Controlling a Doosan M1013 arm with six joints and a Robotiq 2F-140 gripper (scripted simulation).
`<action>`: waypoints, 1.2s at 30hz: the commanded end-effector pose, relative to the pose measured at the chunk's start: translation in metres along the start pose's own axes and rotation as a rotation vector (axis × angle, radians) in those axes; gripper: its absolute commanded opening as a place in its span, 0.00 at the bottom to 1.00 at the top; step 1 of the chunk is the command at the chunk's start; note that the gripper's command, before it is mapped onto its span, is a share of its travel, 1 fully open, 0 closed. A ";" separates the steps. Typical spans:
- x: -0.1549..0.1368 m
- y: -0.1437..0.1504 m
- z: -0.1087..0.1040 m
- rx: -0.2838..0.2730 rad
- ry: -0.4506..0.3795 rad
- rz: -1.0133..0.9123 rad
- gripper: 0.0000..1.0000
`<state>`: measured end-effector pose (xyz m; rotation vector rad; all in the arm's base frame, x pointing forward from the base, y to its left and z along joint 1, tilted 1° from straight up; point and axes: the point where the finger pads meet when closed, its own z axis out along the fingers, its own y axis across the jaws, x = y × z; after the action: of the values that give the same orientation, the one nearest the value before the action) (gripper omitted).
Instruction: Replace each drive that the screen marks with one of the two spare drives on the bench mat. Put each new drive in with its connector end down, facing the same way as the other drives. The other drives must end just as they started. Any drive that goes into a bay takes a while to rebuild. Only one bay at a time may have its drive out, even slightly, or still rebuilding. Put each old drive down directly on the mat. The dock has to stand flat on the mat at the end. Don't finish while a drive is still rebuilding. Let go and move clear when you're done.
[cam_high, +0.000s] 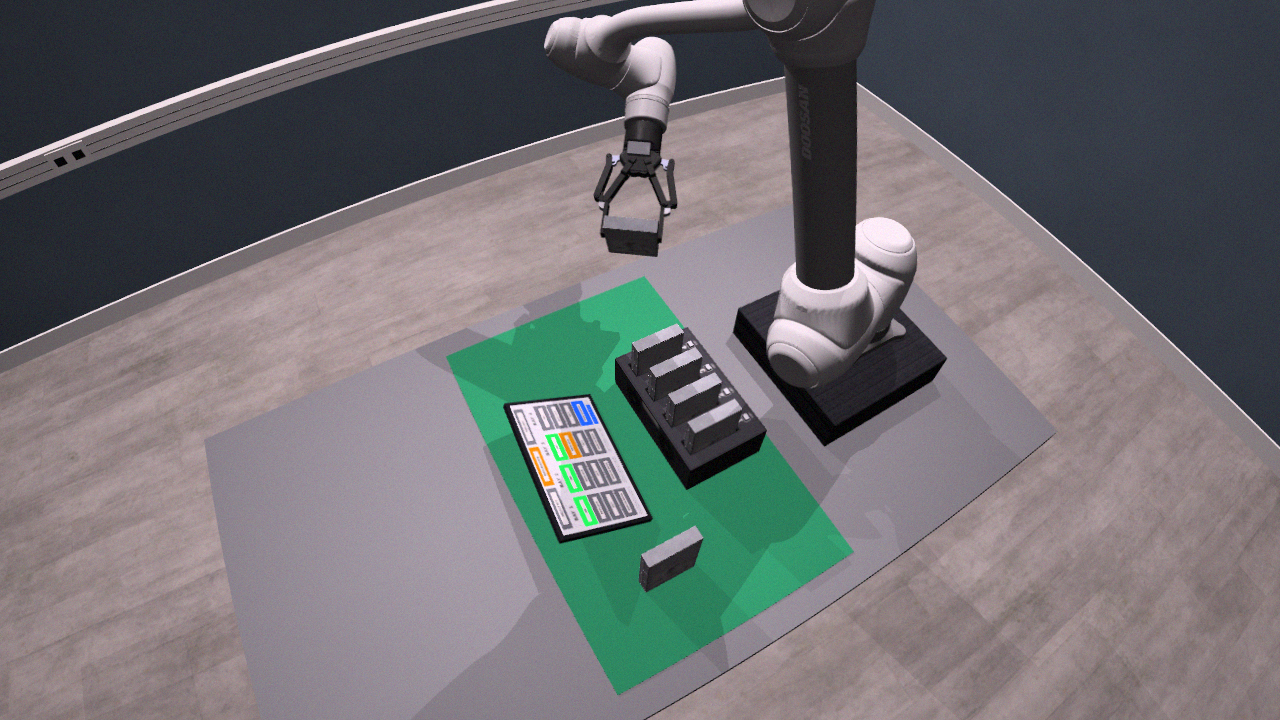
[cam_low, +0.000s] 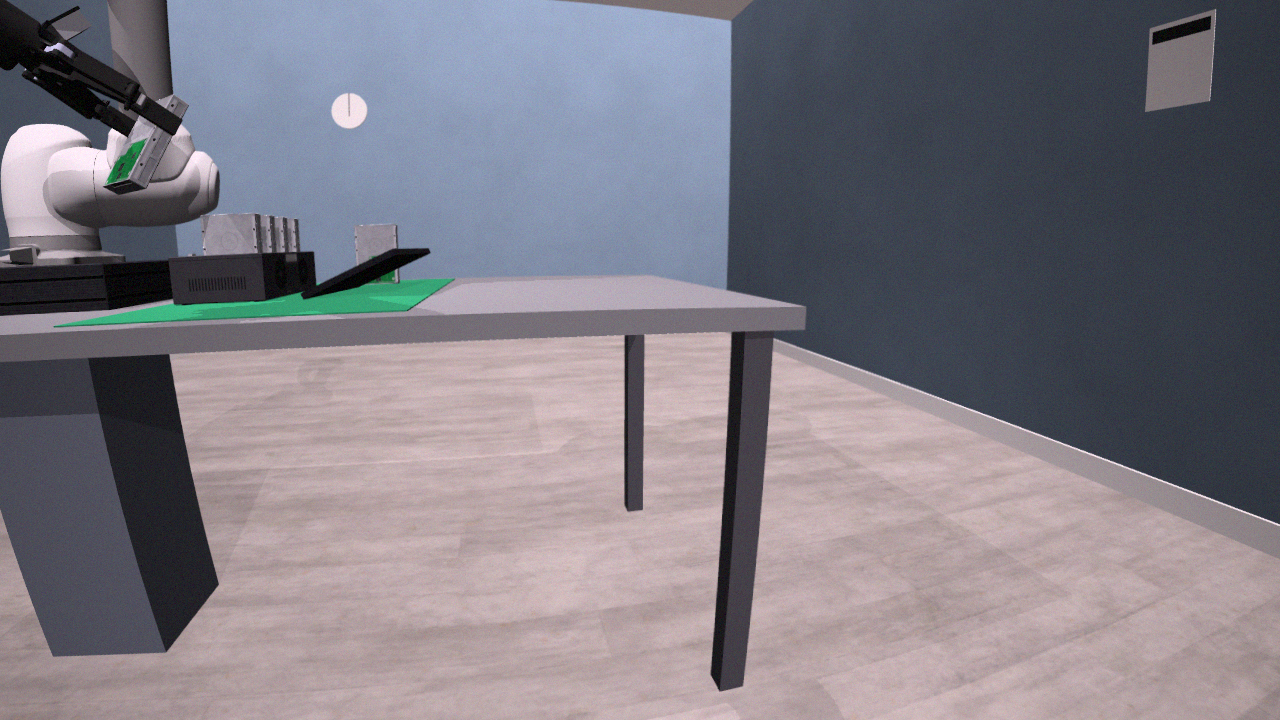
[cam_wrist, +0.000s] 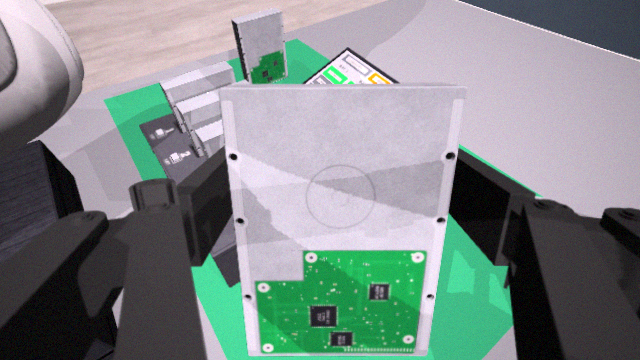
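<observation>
My gripper (cam_high: 631, 232) (cam_low: 143, 122) (cam_wrist: 337, 169) is shut on a drive (cam_high: 631, 241) (cam_low: 149, 147) (cam_wrist: 280, 125), held by its side edges high beyond the dock's far end. The drive is tilted, its circuit-board end lower. The dock (cam_high: 729, 458) (cam_low: 219, 280) (cam_wrist: 159, 145) sits on the green mat (cam_high: 644, 649) (cam_low: 384, 300) (cam_wrist: 465, 310) with several upright drives in its bays. Another drive (cam_high: 671, 559) (cam_low: 375, 243) (cam_wrist: 260, 45) stands upright on the mat. The screen (cam_high: 577, 465) (cam_low: 366, 273) (cam_wrist: 357, 65) shows one blue mark, two orange marks and several green ones.
The black arm base (cam_high: 841, 402) (cam_low: 53, 286) (cam_wrist: 35, 190) stands beside the dock. The tilted screen lies on the dock's other side, between it and the grey table top (cam_high: 358, 501) (cam_low: 572, 295) (cam_wrist: 540, 110). The standing drive is near the screen's end.
</observation>
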<state>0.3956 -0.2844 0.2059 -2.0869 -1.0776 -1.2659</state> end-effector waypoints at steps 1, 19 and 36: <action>0.001 0.000 0.000 0.001 0.070 -0.002 0.10; 0.001 0.000 0.000 0.002 0.205 -0.003 0.10; 0.001 0.000 -0.001 -0.001 0.490 -0.003 0.10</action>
<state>0.3957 -0.2847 0.2060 -1.6574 -0.8592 -1.6486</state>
